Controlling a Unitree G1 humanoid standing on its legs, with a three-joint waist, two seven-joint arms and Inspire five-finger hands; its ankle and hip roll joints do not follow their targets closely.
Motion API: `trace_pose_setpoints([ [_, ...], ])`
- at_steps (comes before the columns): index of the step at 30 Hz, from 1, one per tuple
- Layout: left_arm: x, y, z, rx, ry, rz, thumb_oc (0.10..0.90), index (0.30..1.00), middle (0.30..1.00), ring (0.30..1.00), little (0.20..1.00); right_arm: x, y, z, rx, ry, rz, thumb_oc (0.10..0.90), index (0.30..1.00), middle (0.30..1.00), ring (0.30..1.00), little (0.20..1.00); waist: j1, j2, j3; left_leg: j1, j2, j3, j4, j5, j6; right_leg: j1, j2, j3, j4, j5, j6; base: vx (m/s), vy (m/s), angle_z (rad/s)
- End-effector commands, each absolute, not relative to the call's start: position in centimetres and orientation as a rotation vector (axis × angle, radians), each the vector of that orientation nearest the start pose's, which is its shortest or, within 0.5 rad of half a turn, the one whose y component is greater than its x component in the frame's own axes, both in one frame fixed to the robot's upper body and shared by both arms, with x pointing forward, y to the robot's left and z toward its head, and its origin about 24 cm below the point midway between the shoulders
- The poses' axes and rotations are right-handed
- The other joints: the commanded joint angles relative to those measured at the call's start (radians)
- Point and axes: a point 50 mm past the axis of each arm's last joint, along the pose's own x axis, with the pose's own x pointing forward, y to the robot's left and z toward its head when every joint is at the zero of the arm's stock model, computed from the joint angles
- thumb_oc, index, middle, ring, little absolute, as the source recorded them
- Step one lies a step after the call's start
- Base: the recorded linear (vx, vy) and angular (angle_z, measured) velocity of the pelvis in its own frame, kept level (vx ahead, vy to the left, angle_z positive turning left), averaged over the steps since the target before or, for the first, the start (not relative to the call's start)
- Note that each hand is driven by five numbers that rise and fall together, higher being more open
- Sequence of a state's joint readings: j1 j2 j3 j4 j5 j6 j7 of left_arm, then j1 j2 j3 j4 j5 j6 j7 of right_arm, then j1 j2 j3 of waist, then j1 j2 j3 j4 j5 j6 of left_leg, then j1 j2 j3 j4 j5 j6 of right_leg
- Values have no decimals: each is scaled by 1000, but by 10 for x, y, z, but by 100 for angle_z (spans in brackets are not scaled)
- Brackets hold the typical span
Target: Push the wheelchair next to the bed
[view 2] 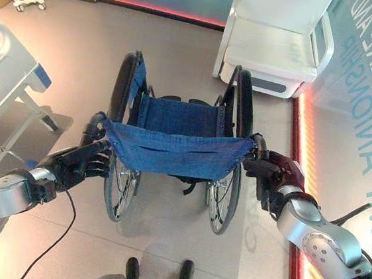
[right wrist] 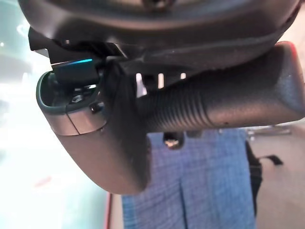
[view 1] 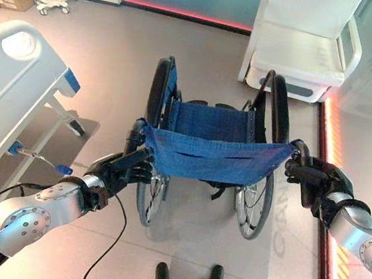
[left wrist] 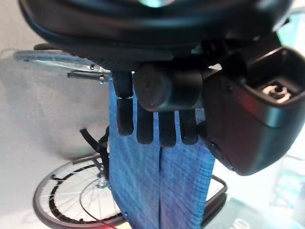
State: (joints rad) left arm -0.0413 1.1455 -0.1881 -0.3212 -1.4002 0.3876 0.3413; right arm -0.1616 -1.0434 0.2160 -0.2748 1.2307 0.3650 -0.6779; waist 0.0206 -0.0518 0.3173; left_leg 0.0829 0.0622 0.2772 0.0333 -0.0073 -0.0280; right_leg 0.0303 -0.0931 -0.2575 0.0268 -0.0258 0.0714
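The wheelchair (view 1: 211, 149) is standing straight ahead of the robot, its long axis running directly away, while the bed (view 1: 15, 88) is lying off to the left, well apart. The left hand (view 1: 126, 166) is clenching around the left push handle and the right hand (view 1: 308, 176) is grasping the right one. I'm counting one wheelchair, one bed, two handles; steering left looks unnecessary.

The wheelchair (view 1: 215, 149) has a matt blue woven cloth back and seat, black rubber tyres and thin bright metal spokes. Its push handle (right wrist: 224, 107) is ribbed black rubber. The bed (view 1: 16, 75) end looks like smooth pale plastic. The floor (view 1: 114, 59) is smooth, faintly glossy.
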Motion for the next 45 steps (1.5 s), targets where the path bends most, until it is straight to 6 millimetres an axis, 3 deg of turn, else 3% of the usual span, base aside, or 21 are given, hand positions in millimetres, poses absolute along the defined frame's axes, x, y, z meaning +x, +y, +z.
trace_pose_setpoints([
  [1,259,226,175,-326,150,-196,400,300,300,300,300,262,-238,140,-78,187,-151,400,300,300,300,300,-36,5,-18,-136,92,-51,390,52,-43,3,27,-32,59,26,-42,92,-256,-4],
  [2,258,231,175,-334,148,-185,400,300,300,300,300,265,-239,143,-87,177,-136,400,300,300,300,300,-18,-6,1,-226,86,-90,556,90,-42,16,42,-13,77,18,-61,138,-242,-18],
  [3,258,235,174,-339,150,-176,400,300,300,300,300,266,-240,145,-92,173,-125,400,300,300,300,300,-11,-10,10,-261,91,-93,626,104,-38,30,49,-2,81,12,-71,194,-240,-24],
  [5,258,239,173,-346,152,-163,400,300,300,300,300,266,-240,145,-95,172,-114,400,300,300,300,300,-2,-10,19,-283,76,-105,636,112,-30,47,57,14,84,7,-73,194,-50,-25],
  [6,256,248,171,-362,158,-134,400,300,300,300,300,267,-238,145,-98,170,-93,400,300,300,300,300,22,-3,26,-307,13,-122,572,107,-11,69,67,50,93,-6,-63,253,46,-11],
  [7,254,252,171,-367,162,-119,400,300,300,300,300,268,-237,145,-100,169,-81,400,300,300,300,300,33,4,28,-309,6,-116,510,128,-16,83,77,58,96,-16,-60,290,50,-9],
  [10,254,267,164,-378,173,-75,400,300,300,300,300,272,-235,146,-111,165,-41,400,300,300,300,300,63,34,15,-310,18,-101,301,223,-51,136,113,56,94,-49,-54,395,80,-6],
  [14,251,276,153,-378,178,-47,400,300,300,300,300,273,-232,147,-123,149,12,400,300,300,300,300,103,68,3,-308,16,-144,74,336,-94,234,157,87,71,-97,-49,453,104,-43],
  [15,250,276,153,-379,177,-45,400,300,300,300,300,273,-232,148,-123,147,17,400,300,300,300,300,106,69,2,-305,16,-146,64,337,-94,242,158,91,70,-101,-49,576,161,-52],
  [19,250,279,153,-372,173,-33,400,300,300,300,300,276,-224,156,-118,123,77,400,300,300,300,300,136,46,-31,-295,-34,-167,103,168,-31,274,127,114,114,-168,-20,422,166,-81],
  [22,251,278,151,-362,194,-45,400,300,300,300,300,277,-221,153,-103,125,94,400,300,300,300,300,147,30,-53,-298,-62,-154,139,109,4,286,110,107,175,-185,-2,418,208,-54],
  [23,251,277,150,-347,208,-60,400,300,300,300,300,277,-219,152,-96,125,97,400,300,300,300,300,153,15,-69,-279,-99,-164,132,90,34,260,92,95,278,-133,30,425,243,-30],
  [25,250,276,152,-335,209,-76,400,300,300,300,300,277,-217,152,-96,121,100,400,300,300,300,300,157,17,-87,-262,-124,-184,121,78,57,211,89,98,402,-75,53,411,263,15],
  [27,250,279,157,-327,211,-92,400,300,300,300,300,280,-215,151,-90,116,99,400,300,300,300,300,162,25,-107,-232,-158,-220,103,57,92,108,93,119,641,47,103,343,235,26],
  [29,251,282,158,-327,216,-100,400,300,300,300,300,285,-212,151,-86,114,100,400,300,300,300,300,160,35,-111,-215,-170,-231,112,37,107,42,88,122,723,88,106,265,151,29],
  [30,253,283,158,-327,220,-106,400,300,300,300,300,288,-210,150,-86,112,101,400,300,300,300,300,158,40,-111,-209,-175,-236,119,28,113,12,75,115,720,75,93,264,104,31],
  [32,254,284,159,-321,220,-120,400,300,300,300,300,291,-208,153,-99,102,109,400,300,300,300,300,151,47,-104,-207,-184,-247,137,17,115,-23,56,90,639,23,68,272,30,11],
  [35,255,286,166,-322,187,-149,400,300,300,300,300,293,-211,163,-126,64,117,400,300,300,300,300,129,52,-64,-181,-195,-290,191,-29,102,-81,21,71,367,-17,35,292,-87,-14],
  [41,258,278,158,-341,197,-158,400,300,300,300,300,295,-212,175,-191,35,166,400,300,300,300,300,56,24,-16,-52,-226,-339,269,-192,97,-233,-88,165,44,217,106,410,-178,44],
  [43,256,274,154,-337,204,-175,400,300,300,300,300,294,-212,185,-203,31,172,400,300,300,300,300,48,32,-13,6,-198,-367,269,-233,92,-280,-110,180,-30,241,117,547,-252,74],
  [45,248,270,147,-330,214,-188,400,300,300,300,300,297,-211,191,-217,21,185,400,300,300,300,300,67,13,-22,15,-190,-377,321,-276,95,-254,-123,163,-24,236,123,549,-294,61],
])
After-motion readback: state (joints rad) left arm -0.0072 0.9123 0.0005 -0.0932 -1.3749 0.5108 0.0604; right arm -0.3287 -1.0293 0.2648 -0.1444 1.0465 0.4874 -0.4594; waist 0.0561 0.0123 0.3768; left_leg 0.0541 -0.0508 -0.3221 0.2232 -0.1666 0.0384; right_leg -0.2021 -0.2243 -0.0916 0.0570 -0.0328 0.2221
